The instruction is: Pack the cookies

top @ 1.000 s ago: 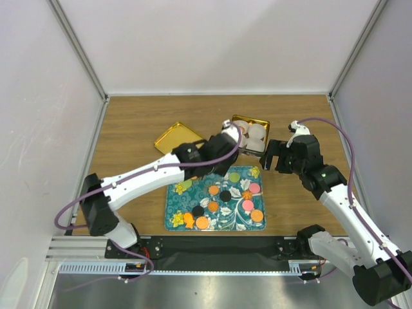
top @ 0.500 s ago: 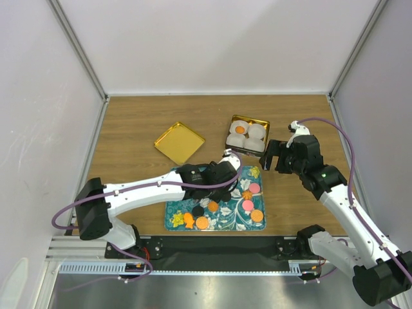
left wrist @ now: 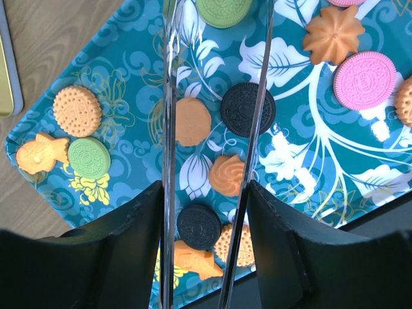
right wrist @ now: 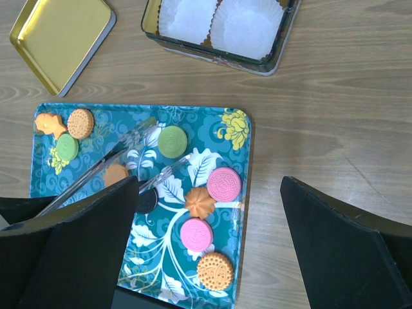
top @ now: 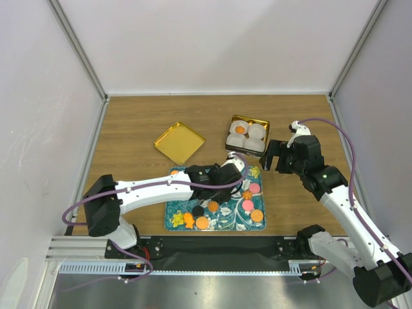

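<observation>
cookies, look: small flat discs (right wrist: 223,184) in orange, green, black and pink. Pink and black ones are embossed sandwich type, some orange ones are swirl-shaped, and two are fish-shaped cookies (left wrist: 42,153).
cookies, where: most lie loose on the teal tray (right wrist: 206,119), mid-table (top: 129,122) by the near edge. One orange cookie (top: 240,129) sits in a paper cup in the gold tin (top: 250,118), just past the tray toward the far edge, right of centre.
other: the remaining paper cups (right wrist: 248,26) in the tin show only white. The gold lid (top: 179,142) lies left of the tin.
hidden: left arm (top: 154,187) covers the tray's middle from above. A black cookie (left wrist: 248,109) sits partly behind a clear finger. The tin is cut off at the top of the right wrist view.
orientation: all lie flat, faces up. Round ones have no long axis. One fish's long axis runs diagonally at the tray's far-left corner.
left hand (right wrist: 168,141): over the tray, clear fingers spread, gripping nothing.
right hand (top: 271,156): above the table beside the tin, toward the right edge, fingers wide apart, empty.
</observation>
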`<state>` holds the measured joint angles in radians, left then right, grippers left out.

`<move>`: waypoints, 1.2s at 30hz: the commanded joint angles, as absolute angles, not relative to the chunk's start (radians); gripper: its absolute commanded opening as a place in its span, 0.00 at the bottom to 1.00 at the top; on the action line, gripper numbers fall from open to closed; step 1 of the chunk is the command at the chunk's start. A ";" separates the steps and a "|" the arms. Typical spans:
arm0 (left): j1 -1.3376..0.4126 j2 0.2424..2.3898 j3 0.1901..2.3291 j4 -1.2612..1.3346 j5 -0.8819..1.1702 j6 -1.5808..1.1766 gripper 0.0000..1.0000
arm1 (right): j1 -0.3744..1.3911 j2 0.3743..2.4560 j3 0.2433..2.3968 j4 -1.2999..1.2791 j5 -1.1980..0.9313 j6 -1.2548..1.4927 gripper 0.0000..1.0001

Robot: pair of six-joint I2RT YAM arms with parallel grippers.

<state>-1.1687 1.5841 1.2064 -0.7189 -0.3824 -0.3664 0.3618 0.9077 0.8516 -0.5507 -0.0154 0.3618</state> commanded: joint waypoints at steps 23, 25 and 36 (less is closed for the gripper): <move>-1.180 1.592 1.291 -0.715 -0.405 -0.367 0.43 | 0.359 0.887 0.873 -0.540 -0.020 0.354 1.00; -1.180 1.577 1.305 -0.725 -0.411 -0.362 0.43 | 0.357 0.884 0.874 -0.540 -0.020 0.354 1.00; -1.178 1.575 1.405 -0.753 -0.440 -0.347 0.41 | 0.357 0.882 0.884 -0.545 -0.014 0.356 0.99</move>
